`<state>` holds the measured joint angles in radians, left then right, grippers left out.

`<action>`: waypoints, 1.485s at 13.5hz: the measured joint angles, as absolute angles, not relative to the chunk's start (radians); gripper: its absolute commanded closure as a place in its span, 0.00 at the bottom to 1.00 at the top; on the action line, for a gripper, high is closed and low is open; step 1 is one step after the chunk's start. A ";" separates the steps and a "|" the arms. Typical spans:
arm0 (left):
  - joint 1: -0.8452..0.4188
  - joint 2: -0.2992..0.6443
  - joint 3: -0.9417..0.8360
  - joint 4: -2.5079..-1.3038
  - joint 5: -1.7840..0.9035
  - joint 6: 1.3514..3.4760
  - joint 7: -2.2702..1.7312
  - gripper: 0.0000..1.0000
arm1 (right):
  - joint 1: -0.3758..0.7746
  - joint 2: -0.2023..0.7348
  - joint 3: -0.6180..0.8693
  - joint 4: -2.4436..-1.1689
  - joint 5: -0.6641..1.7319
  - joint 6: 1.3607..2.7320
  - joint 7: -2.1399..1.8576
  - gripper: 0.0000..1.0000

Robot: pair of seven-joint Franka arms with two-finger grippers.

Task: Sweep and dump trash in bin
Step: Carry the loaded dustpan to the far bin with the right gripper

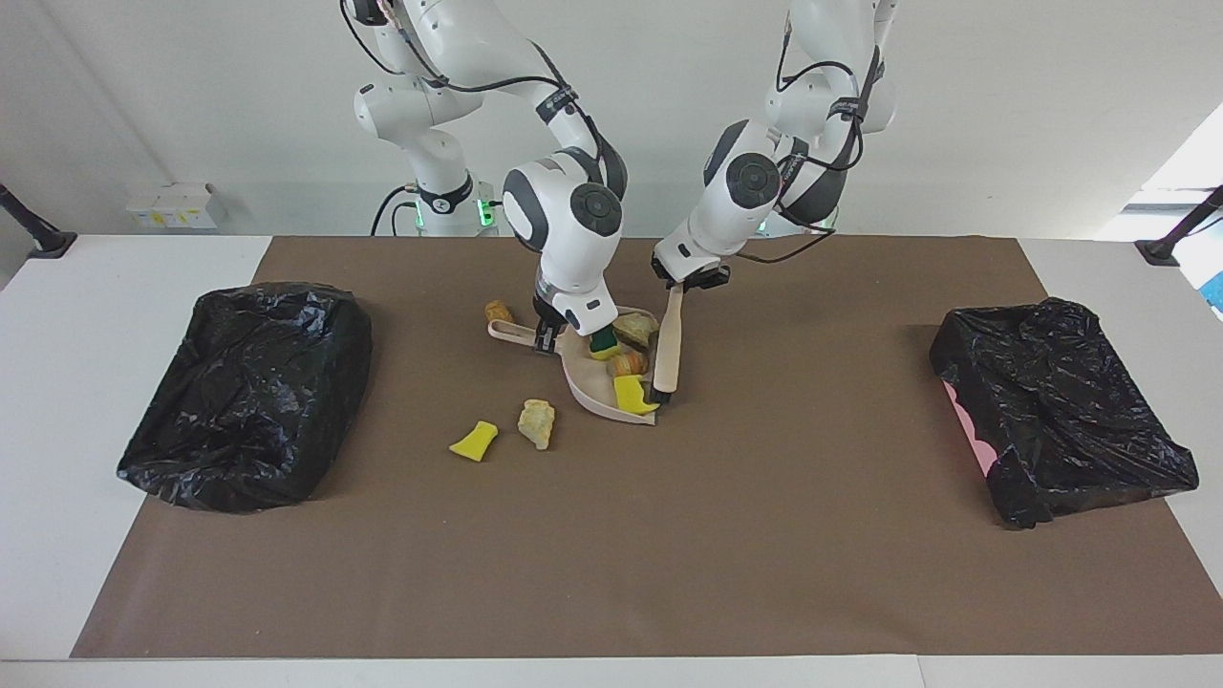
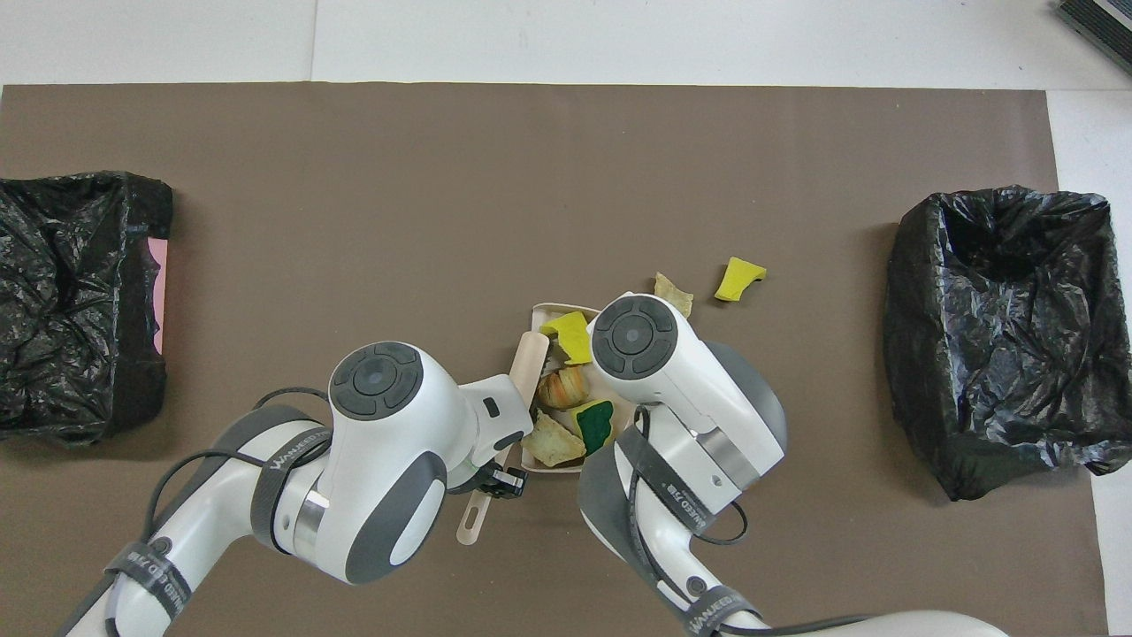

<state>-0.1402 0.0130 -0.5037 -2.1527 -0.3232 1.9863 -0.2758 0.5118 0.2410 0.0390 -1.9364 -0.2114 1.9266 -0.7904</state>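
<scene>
Four scraps in the dustpan [image 1: 592,382], three on the worktop [image 1: 764,573].
Right claw [image 1: 546,336] clamps the dustpan handle; left claw [image 1: 690,283], clamped on the brush [image 1: 667,355], should sweep the loose trash [image 1: 536,422] in low and gently.

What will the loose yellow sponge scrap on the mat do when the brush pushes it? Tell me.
The yellow sponge scrap looks porous, so probably light and soft, compressing somewhat. Its flat, wedge-like shape suggests sliding or flipping, not rolling. It could snag on the brown mat.
</scene>
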 measured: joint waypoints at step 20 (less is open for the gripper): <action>-0.140 -0.290 -0.678 -2.404 -0.385 1.962 -0.594 1.00 | 0.198 0.197 0.027 -1.803 -0.090 1.830 -1.351 1.00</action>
